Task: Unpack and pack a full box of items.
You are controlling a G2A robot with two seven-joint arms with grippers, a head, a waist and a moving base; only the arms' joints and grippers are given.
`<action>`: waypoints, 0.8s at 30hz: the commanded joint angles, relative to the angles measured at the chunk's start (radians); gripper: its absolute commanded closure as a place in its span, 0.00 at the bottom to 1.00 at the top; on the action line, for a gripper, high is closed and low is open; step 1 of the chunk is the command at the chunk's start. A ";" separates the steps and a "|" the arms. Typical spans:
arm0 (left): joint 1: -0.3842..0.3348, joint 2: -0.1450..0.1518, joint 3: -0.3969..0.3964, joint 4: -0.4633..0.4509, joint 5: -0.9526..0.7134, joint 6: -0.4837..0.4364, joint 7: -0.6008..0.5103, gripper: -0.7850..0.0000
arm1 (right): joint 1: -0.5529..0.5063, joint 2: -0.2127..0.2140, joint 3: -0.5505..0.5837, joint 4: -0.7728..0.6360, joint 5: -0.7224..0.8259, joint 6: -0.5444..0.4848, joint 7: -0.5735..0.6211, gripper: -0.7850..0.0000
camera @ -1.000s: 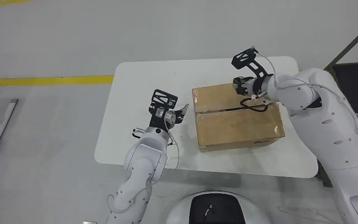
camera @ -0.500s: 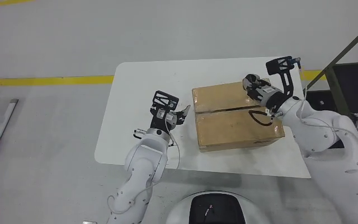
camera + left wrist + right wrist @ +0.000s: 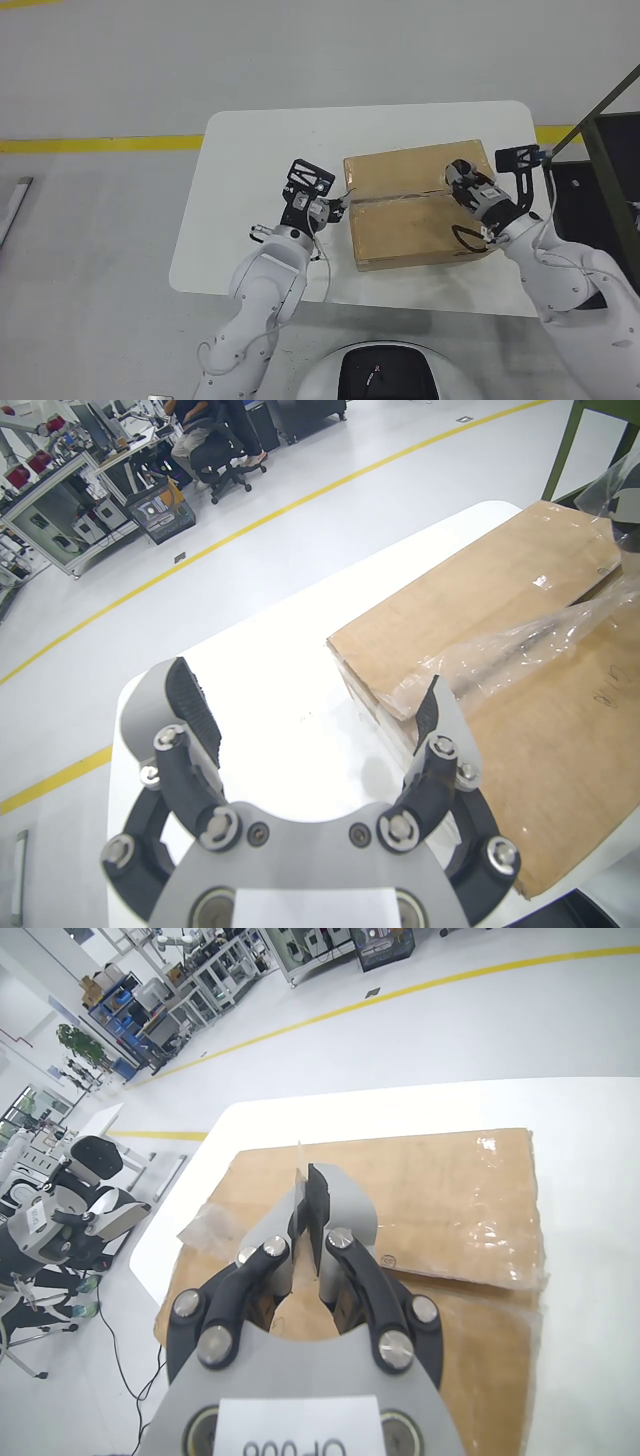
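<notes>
White table (image 3: 250, 190) with a closed cardboard box (image 3: 400, 235) lying toward its right side
Right gripper (image 3: 306, 1178) hangs over the box's centre seam, clenched on a strip of clear tape (image 3: 525, 640) that stretches loose along the seam to the box's left end; left gripper (image 3: 305, 680) is spread wide at that end, touching the box corner on one side
</notes>
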 commanded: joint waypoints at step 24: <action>-0.099 -0.038 0.135 0.121 -0.055 -0.081 -0.003 1.00 | -0.016 -0.003 0.005 0.065 -0.087 -0.054 -0.120 1.00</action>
